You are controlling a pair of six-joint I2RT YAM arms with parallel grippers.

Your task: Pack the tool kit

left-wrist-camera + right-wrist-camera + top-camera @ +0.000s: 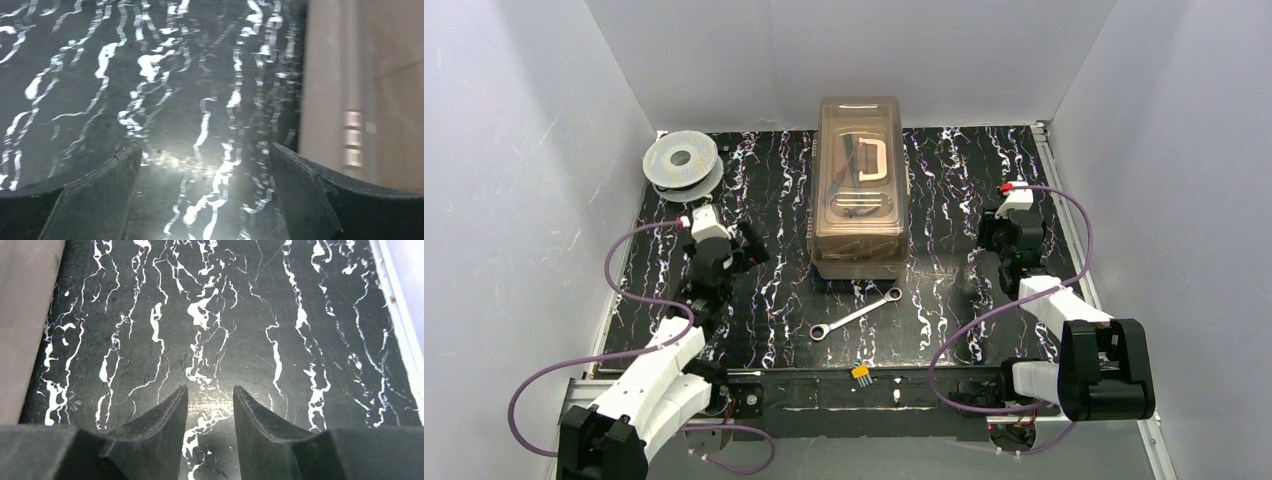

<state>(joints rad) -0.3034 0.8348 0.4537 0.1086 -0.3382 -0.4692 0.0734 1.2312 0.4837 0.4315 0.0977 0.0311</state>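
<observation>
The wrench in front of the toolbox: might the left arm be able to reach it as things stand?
Probably yes: bare table lies between the open left pincer and the wrench.

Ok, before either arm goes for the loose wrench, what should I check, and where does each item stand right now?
1. Wrench lies free on the table, in front of the toolbox, nothing on it: ok.
2. Toolbox ready to receive tools: not ok, its lid looks shut.
3. Left gripper wide open and empty: ok.
4. Right gripper empty: ok, but its jaws stand only narrowly apart.
5. Small yellow item at the near edge belongs to the kit: cannot tell.
</observation>
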